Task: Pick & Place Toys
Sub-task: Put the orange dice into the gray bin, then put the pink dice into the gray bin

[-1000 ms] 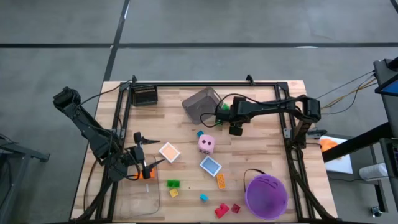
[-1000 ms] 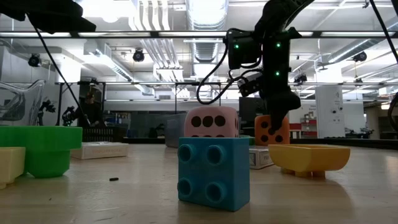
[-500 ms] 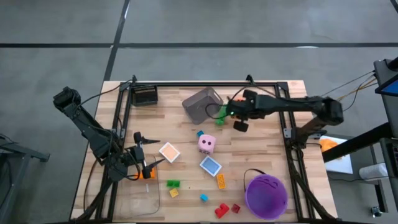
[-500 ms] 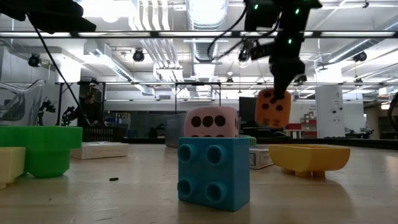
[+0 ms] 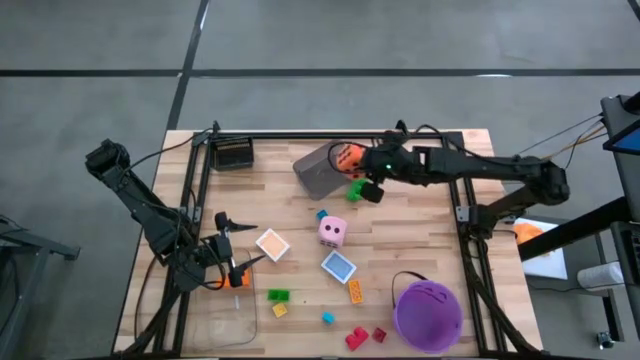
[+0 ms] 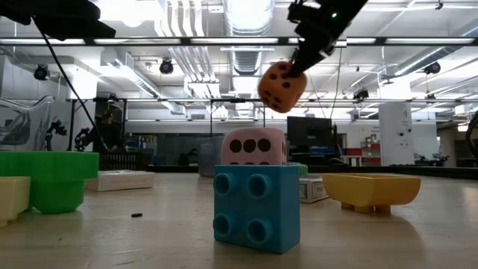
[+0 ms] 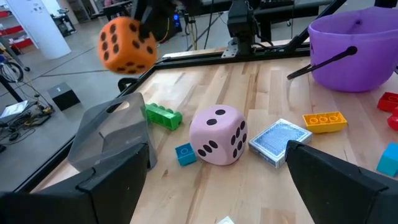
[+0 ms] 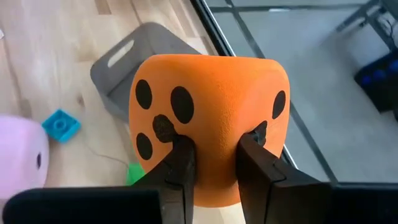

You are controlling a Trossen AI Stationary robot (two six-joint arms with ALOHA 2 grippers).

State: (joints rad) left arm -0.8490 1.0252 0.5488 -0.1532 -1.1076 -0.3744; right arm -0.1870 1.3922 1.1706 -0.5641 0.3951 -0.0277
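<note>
Lifted off the surface (image 5: 420,235) since a second ago, the orange die (image 6: 281,87) now hangs high in the air, pinched between the jaws of the right gripper (image 8: 210,163), which has swung from beside the pink die toward the far side, over the grey tray (image 5: 322,168). Nearest in the low view stands a blue brick (image 6: 256,207), with the pink die (image 6: 255,146) just behind it, both unmoved. A yellow brick (image 6: 371,190) lies to one side and a green brick (image 6: 51,179) to the other, also unchanged. Seen from above, the left gripper (image 5: 238,262) rests where it was at the near left of the surface, its jaws spread wide and empty, close to the orange tile (image 5: 272,244). The blue tile (image 5: 339,266) sits near the middle and the purple bucket (image 5: 428,314) near the right front, undisturbed.
</note>
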